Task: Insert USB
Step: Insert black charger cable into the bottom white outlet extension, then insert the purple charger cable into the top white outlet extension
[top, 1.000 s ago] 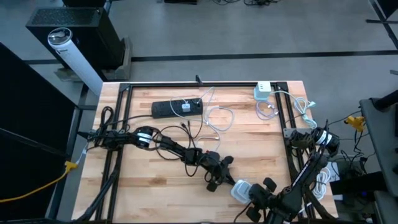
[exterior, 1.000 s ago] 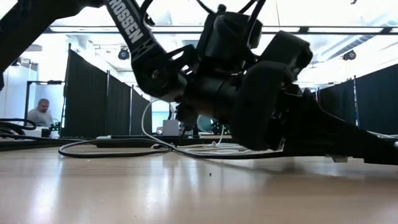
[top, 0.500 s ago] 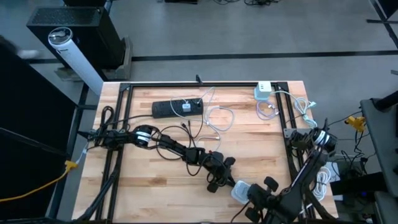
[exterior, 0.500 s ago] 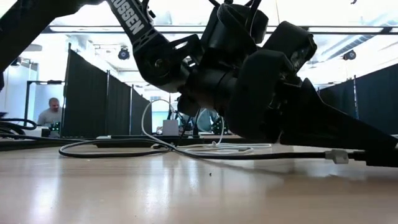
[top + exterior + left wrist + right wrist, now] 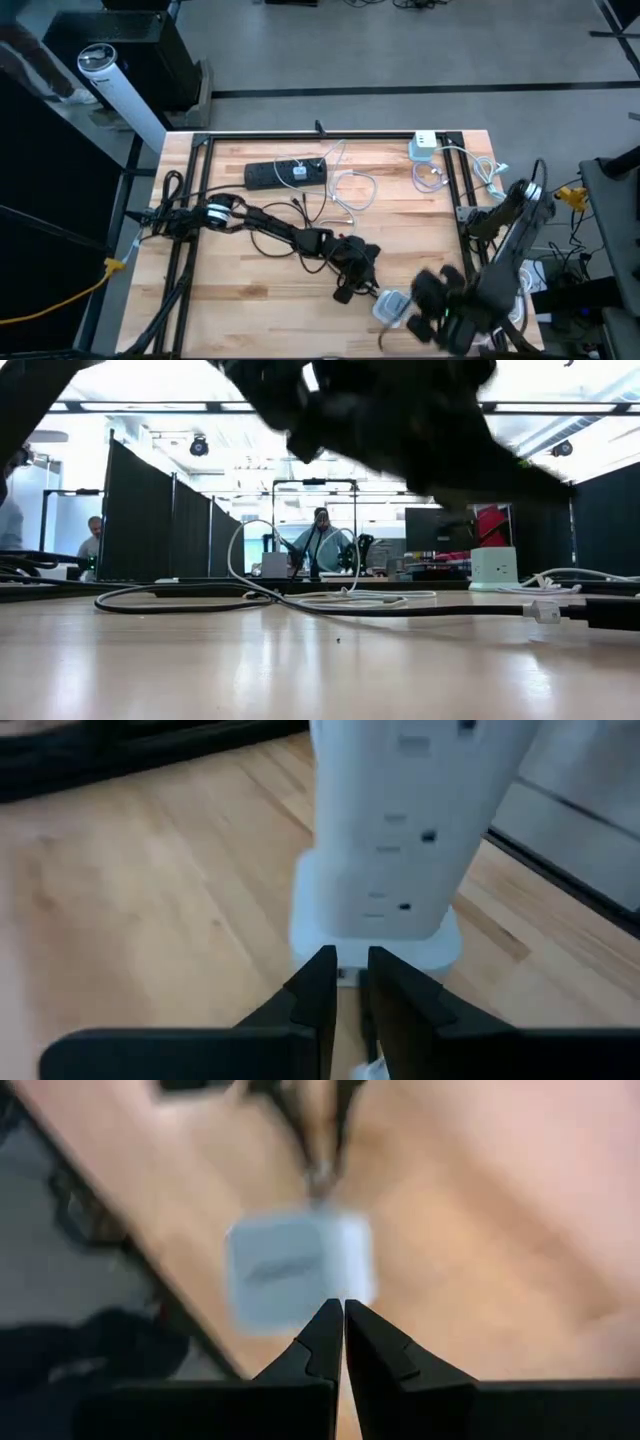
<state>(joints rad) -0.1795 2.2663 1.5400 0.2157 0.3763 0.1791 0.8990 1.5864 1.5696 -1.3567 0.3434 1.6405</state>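
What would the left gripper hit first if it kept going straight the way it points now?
Most likely the white charger block. It stands directly ahead of the left gripper on the table, with a small plug at its base. The exact gap is unclear.

both arms were dark, jointed and slim, with black cables looped along the left arm (image 5: pixel 270 228) at centre left; each wrist view showed two black, tapered, wedge-shaped fingers (image 5: pixel 322 1342) at bottom centre.
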